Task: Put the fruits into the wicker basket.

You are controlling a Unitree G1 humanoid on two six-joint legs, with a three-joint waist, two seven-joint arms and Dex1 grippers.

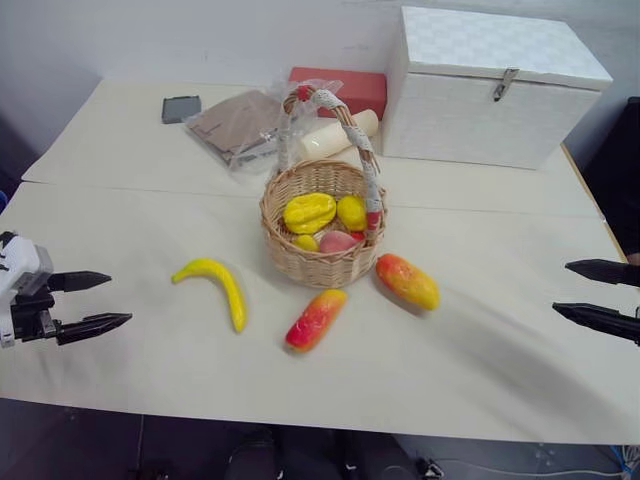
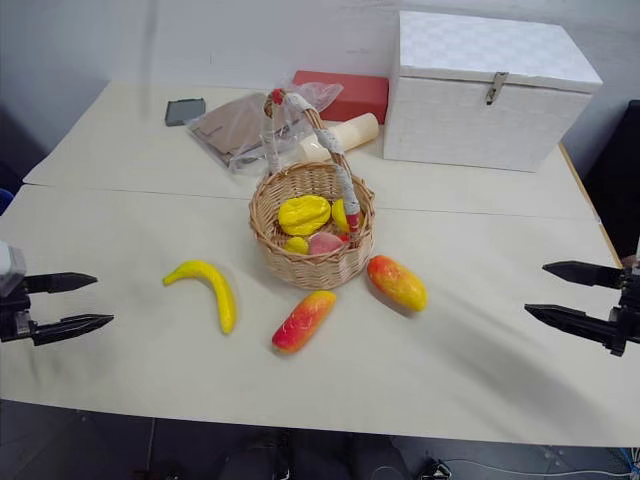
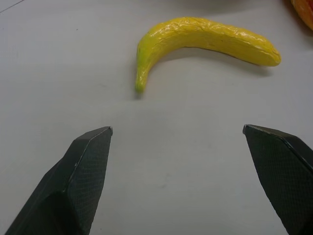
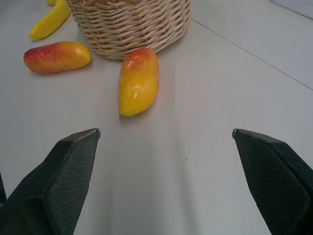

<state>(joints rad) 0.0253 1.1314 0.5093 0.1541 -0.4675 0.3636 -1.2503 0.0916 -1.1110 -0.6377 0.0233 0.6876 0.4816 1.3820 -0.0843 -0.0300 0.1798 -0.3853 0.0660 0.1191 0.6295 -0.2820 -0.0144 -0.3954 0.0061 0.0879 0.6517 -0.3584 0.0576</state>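
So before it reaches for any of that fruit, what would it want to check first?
1. Left gripper open and empty: ok.
2. Right gripper open and empty: ok.
3. Banana lying free on the table, facing the left gripper: ok.
4. Two mangoes lying loose beside the wicker basket: ok.
5. Room left in the basket, which already holds several fruits: cannot tell.
6. Basket handle upright, leaving the opening reachable: ok.

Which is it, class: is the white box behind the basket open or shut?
Shut: the white box's lid lies flat on its walls, with its metal clasp hanging down the front.
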